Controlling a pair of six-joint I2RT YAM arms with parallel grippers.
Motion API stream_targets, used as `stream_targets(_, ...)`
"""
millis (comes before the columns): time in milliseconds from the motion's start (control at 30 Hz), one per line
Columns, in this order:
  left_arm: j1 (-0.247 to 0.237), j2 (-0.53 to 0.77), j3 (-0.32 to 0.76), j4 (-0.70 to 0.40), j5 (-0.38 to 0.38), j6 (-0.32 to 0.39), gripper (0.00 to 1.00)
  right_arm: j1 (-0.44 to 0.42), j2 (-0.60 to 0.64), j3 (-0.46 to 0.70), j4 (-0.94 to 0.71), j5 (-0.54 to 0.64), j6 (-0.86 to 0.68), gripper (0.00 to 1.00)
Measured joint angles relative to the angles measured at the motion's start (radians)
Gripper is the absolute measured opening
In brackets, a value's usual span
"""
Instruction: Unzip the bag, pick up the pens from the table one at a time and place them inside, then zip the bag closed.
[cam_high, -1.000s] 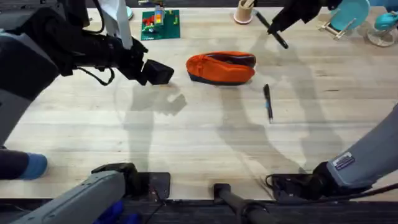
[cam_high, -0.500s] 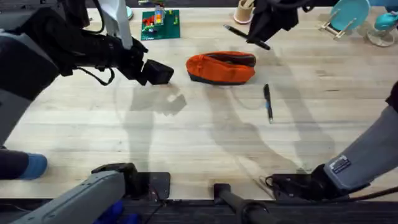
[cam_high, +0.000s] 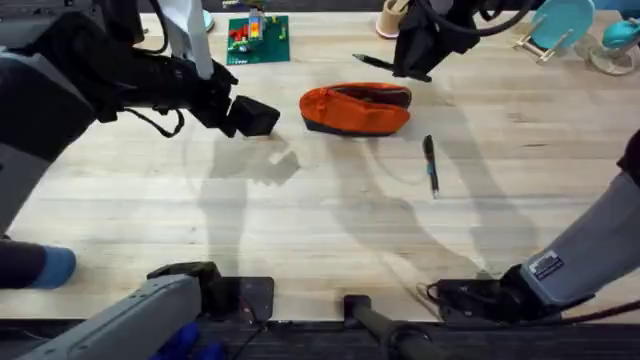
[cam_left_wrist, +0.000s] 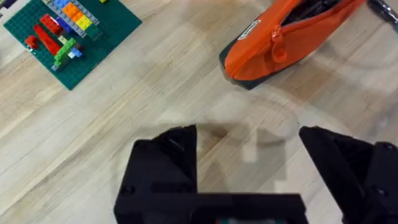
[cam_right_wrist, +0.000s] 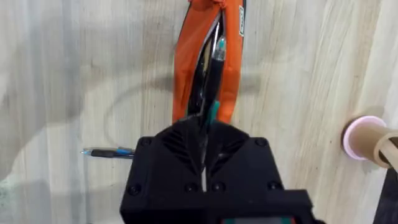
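The right end effector (cam_right_wrist: 207, 138), clenched on a pen (cam_right_wrist: 214, 68), has swung over the open bag (cam_high: 355, 108); left end effector (cam_left_wrist: 247, 163) waits released.

Bright, even overhead lighting; soft arm shadows fall toward 6 o'clock on the table (cam_high: 300, 220) (grain sharp). Left arm near camera blurred.

From my right wrist cam I see the right gripper (cam_right_wrist: 204, 140) with black fingers pinched on a dark greenish pen (cam_right_wrist: 213, 84), its tip over the open slot of the orange bag (cam_right_wrist: 186, 68). The zipper gap is dark (can't tell what's inside). A second pen (cam_right_wrist: 107, 152), black with a bluish part, lies flat on the table (cam_right_wrist: 74, 74), apart from the bag. A pink-rimmed cup (cam_right_wrist: 364, 138) sits near the view's edge.
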Motion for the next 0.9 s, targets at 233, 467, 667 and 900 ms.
stream_targets(233, 0.0, 0.0, 0.0, 0.0, 0.0, 0.0, 0.995, 0.0, 0.0, -0.015, 0.008, 0.0, -0.014, 0.033)
stream_targets(467, 0.0, 0.0, 0.0, 0.0, 0.0, 0.0, 0.993, 0.0, 0.0, -0.092, 0.079, 0.0, -0.015, 0.033)
stream_targets(667, 0.0, 0.0, 0.0, 0.0, 0.0, 0.0, 0.994, 0.0, 0.0, -0.148, 0.129, 0.0, -0.017, 0.033)
stream_targets(900, 0.0, 0.0, 0.0, 0.0, 0.0, 0.0, 0.993, 0.0, 0.0, -0.215, 0.195, 0.0, -0.017, 0.033)
